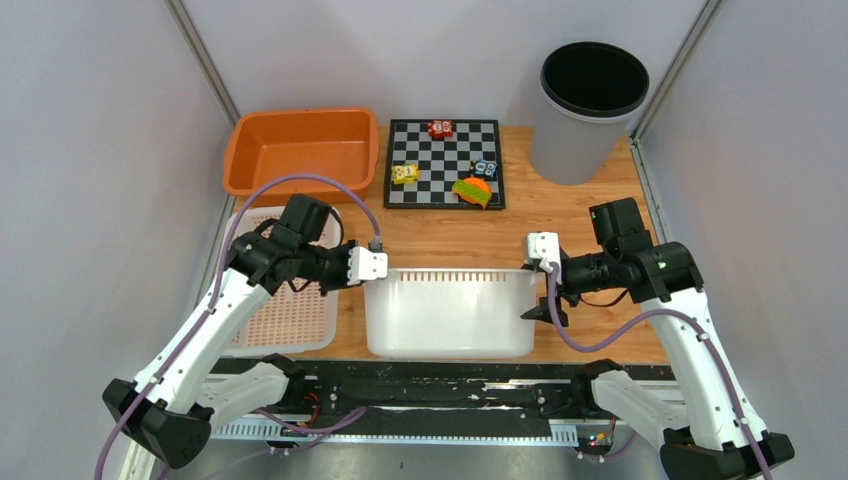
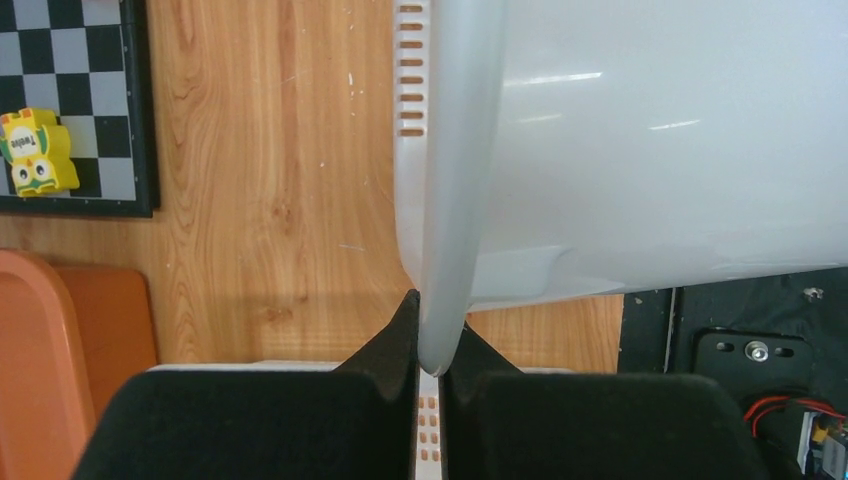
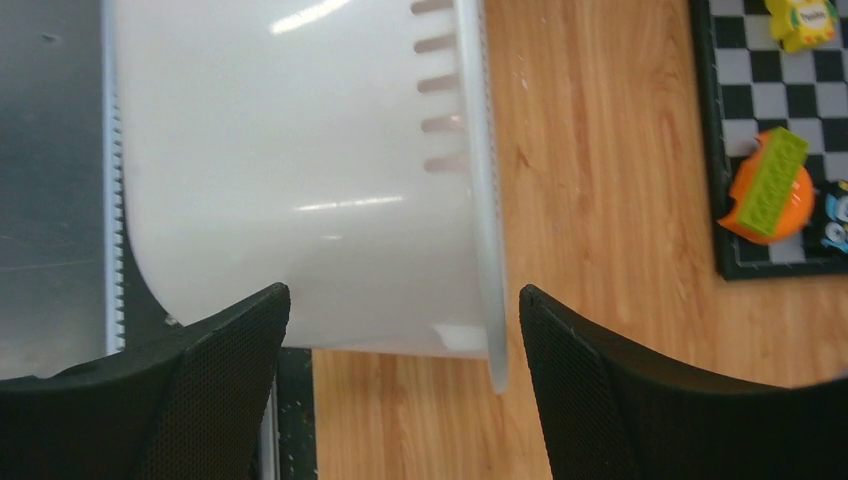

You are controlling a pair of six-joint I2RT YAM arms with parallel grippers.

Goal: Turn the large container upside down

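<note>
Left wrist view: left pincer [image 2: 430, 345] clamps the large container's [image 2: 650, 150] rim, right pincer [image 3: 405, 300] gapes, yellow toy's [image 2: 35, 150] writing seems legible.

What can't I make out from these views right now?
- Large container interior: all views show only outer wall and rim.
- Left end effector fingertips: top view, hidden behind its wrist mount.
- Basket: top view, partly covered by the left arm.
- Yellow toy lettering: top view, too small.
</note>
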